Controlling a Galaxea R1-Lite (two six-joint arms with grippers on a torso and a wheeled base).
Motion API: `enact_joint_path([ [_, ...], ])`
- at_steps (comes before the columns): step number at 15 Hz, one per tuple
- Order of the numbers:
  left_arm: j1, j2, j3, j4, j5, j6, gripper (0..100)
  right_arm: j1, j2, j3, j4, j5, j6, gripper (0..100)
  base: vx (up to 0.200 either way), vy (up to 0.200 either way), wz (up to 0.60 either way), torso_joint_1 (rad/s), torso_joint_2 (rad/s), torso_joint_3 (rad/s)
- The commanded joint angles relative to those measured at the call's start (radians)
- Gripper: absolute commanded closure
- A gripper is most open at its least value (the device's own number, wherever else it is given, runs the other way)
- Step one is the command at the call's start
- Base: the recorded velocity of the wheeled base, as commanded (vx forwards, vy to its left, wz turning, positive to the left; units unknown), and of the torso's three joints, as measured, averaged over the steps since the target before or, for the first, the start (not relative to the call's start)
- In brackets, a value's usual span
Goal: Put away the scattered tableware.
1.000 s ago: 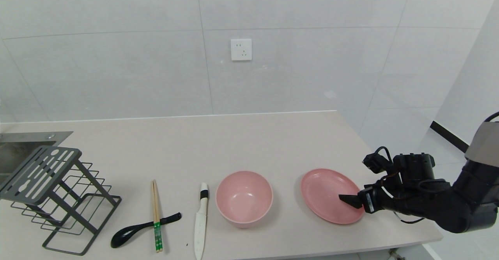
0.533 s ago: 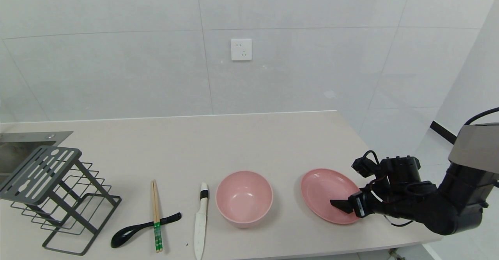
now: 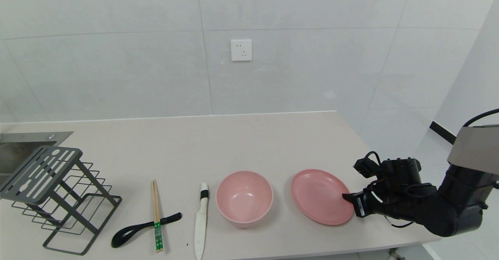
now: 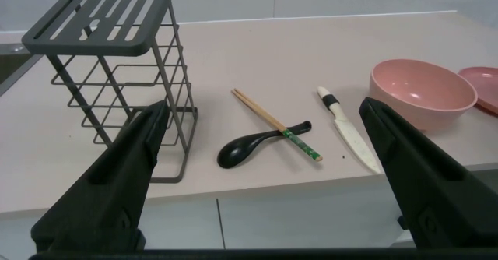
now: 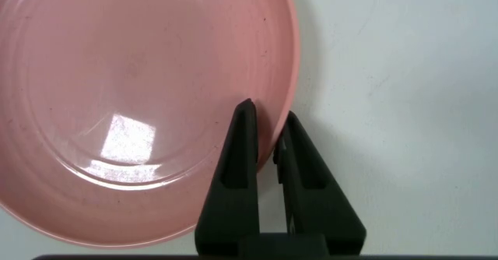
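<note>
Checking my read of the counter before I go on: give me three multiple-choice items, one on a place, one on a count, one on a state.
1. The white knife lies: A) between the chopsticks and the bowl; B) right of the bowl; C) left of the chopsticks.
2. Pink dishes on the counter: A) one; B) two; C) three.
3. The right tool is: A) open above the bowl; B) shut on the plate's rim; C) shut on the knife.
Answers: 1 A, the head view shows it between them; 2 B, only bowl and plate are pink; 3 B, the right wrist view shows its fingers pinching the rim.
</note>
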Motion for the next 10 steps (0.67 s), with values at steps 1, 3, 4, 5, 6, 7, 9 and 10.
enact_joint_path([
  [1, 0.0, 0.001, 0.0, 0.0, 0.001, 0.0, 0, -0.019, -0.003, 0.003, 0.006, -0.005, 0.0, 100, 0.0, 0.0, 0.0, 0.0, 0.0, 0.0],
  [3, 0.0, 0.001, 0.0, 0.0, -0.001, 0.0, 0, -0.039, -0.042, 0.003, -0.081, 0.013, 0.007, 100, 0.0, 0.0, 0.0, 0.0, 0.0, 0.0],
  [4, 0.0, 0.001, 0.0, 0.0, -0.001, 0.0, 0, -0.04, -0.049, 0.006, -0.121, 0.039, 0.027, 100, 0.0, 0.0, 0.0, 0.0, 0.0, 0.0],
  [5, 0.0, 0.001, 0.0, 0.0, -0.001, 0.0, 0, -0.039, -0.056, 0.008, -0.152, 0.049, 0.062, 100, 0.0, 0.0, 0.0, 0.0, 0.0, 0.0],
  [6, 0.0, 0.001, 0.0, 0.0, -0.001, 0.0, 0, -0.037, -0.062, 0.008, -0.204, 0.049, 0.106, 100, 0.0, 0.0, 0.0, 0.0, 0.0, 0.0],
  [7, 0.0, 0.001, 0.0, 0.0, -0.001, 0.0, 0, -0.034, -0.062, 0.009, -0.241, 0.049, 0.134, 100, 0.0, 0.0, 0.0, 0.0, 0.0, 0.0],
  [9, 0.0, 0.001, 0.0, 0.0, 0.001, -0.002, 0, -0.028, -0.06, 0.058, -0.449, 0.047, 0.221, 100, 0.0, 0.0, 0.0, 0.0, 0.0, 0.0],
  [10, 0.0, 0.001, 0.0, 0.0, -0.001, -0.002, 0, -0.028, -0.059, 0.081, -0.55, 0.047, 0.255, 100, 0.0, 0.0, 0.0, 0.0, 0.0, 0.0],
])
